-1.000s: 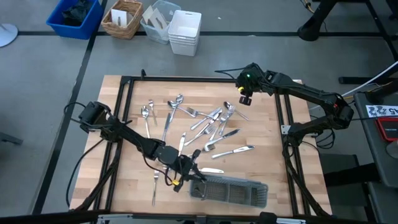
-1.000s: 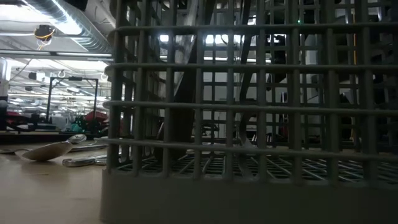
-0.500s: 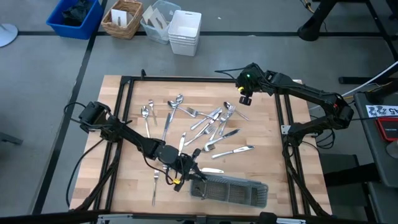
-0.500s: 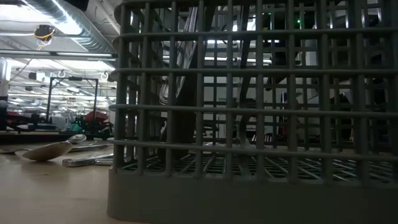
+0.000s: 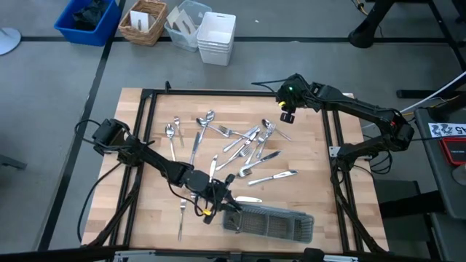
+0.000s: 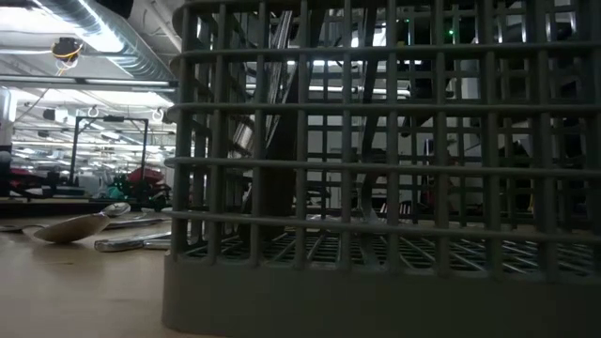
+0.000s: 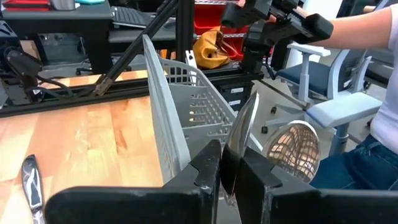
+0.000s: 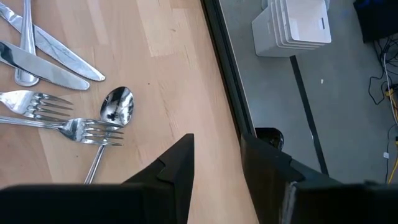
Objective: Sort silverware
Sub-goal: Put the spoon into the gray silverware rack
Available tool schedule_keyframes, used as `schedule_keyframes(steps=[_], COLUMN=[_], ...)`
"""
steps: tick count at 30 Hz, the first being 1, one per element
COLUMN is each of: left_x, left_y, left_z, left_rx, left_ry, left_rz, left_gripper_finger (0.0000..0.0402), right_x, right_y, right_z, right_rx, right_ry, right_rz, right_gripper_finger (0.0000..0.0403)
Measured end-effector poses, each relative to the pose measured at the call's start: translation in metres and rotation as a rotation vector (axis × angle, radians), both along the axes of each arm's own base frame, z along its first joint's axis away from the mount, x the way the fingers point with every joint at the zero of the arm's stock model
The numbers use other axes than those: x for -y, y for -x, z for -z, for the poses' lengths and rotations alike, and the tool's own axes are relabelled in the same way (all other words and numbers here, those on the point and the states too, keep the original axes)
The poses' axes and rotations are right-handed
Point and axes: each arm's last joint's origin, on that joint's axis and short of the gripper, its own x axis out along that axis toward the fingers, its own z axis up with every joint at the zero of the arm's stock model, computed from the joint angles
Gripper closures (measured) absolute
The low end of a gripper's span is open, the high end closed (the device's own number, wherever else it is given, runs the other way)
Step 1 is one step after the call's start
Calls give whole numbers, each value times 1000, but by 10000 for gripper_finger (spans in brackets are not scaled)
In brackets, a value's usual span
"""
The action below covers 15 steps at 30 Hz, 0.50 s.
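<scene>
At the worktop's near edge the left end effector (image 5: 218,202) is clamped on a utensil (image 7: 241,134) over the end of the grey mesh tray (image 5: 271,222), while loose silverware (image 5: 244,145) covers the middle and the right end effector (image 5: 285,115) hovers, fingers apart, near the far edge.

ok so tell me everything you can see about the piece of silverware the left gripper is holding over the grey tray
The piece is slim, shiny silver metal with a smooth, mirror-like surface. It looks like a flat blade or handle; which kind of utensil cannot be told. It stands nearly upright, leaning slightly, its lower end pinched between the fingers of the left gripper, which are shut on it. It hangs over the grey mesh tray at the table's near edge, close to the tray's end; whether it touches the tray cannot be seen.
</scene>
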Motion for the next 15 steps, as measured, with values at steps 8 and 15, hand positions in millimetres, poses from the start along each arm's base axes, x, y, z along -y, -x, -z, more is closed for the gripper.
schedule_keyframes(steps=[8,15], left_x=[-1,0], left_y=[1,2], left_z=[3,1], left_rx=[-39,-46], left_ry=[5,2], left_rz=[-31,-21], left_gripper_finger=[347,279], right_x=[0,0], right_y=[0,0], right_z=[0,0], right_rx=[0,-1], right_ry=[0,-1], right_rz=[0,0], right_gripper_finger=[272,272])
